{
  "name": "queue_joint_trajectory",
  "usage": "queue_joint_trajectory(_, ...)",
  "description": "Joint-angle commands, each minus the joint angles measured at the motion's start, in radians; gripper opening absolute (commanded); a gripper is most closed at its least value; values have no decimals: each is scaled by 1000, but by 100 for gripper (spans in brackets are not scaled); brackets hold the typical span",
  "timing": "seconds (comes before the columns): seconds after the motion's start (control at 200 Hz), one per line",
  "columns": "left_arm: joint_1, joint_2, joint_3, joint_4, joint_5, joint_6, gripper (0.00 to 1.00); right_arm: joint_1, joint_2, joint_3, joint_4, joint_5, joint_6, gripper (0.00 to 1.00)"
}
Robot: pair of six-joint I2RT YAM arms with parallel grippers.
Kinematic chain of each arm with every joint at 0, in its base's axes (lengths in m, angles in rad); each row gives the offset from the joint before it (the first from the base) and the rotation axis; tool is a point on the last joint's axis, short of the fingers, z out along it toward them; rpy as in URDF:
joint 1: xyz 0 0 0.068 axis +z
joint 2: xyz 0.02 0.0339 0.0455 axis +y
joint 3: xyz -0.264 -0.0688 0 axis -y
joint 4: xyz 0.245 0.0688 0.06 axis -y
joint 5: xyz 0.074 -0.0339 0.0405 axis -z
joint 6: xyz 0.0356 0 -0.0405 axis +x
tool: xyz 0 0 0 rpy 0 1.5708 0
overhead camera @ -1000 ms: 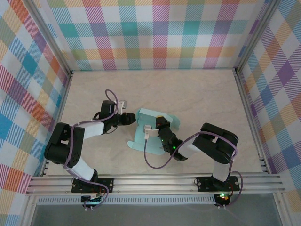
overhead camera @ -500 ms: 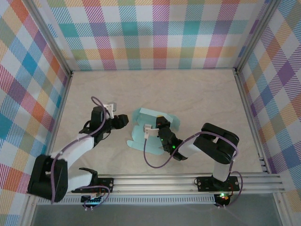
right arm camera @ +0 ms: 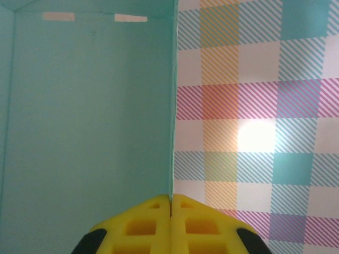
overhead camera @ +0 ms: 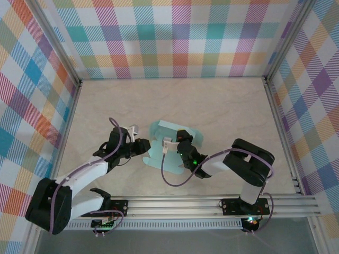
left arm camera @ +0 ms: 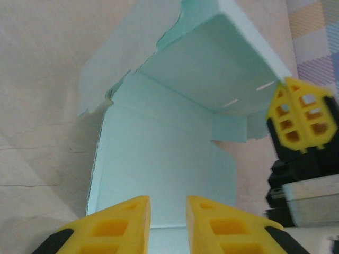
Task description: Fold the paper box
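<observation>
The paper box (overhead camera: 158, 155) sits half-folded at the centre of the beige table (overhead camera: 222, 106) in the top view, between the two arms. The left wrist view shows its flat floor panel (left arm camera: 159, 153) with a wall raised behind it, two small slots near the fold. The right wrist view shows that wall's broad face, its side edge running down into the right gripper (right arm camera: 170, 200), which is pinched closed on it. The left gripper (left arm camera: 167, 203) hovers low at the box's near edge, jaws narrowly parted, holding nothing. From above, both arms reach inward, the left gripper (overhead camera: 144, 146) beside the card and the right gripper (overhead camera: 183, 138) over it. Plaid walls (overhead camera: 175, 37) surround the table.
</observation>
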Motion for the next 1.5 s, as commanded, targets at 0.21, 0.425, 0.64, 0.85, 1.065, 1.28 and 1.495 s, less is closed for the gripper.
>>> queue_joint_trajectory(0.21, -7, 153, -1, 96, -4, -10, 22, -29, -112, 71, -300, -40, 137, 0)
queue_joint_trajectory(0.425, -1, 304, 44, 114, -25, -21, 20, -34, -134, 81, -342, -61, 163, 0)
queue_joint_trajectory(0.64, 18, 389, 90, 73, -66, -38, 14, -37, -190, 85, -397, -79, 204, 0)
queue_joint_trajectory(0.85, 49, 398, 96, 56, -69, -53, 12, -41, -274, 84, -498, -106, 264, 0)
queue_joint_trajectory(1.065, 66, 418, 109, 80, -44, -71, 12, -41, -324, 59, -553, -145, 265, 0)
queue_joint_trajectory(1.28, 86, 406, 100, 76, -44, -74, 14, -42, -307, 30, -527, -146, 228, 0)
queue_joint_trajectory(1.495, 90, 329, 119, 9, -43, -53, 24, -48, -271, 32, -499, -146, 214, 0)
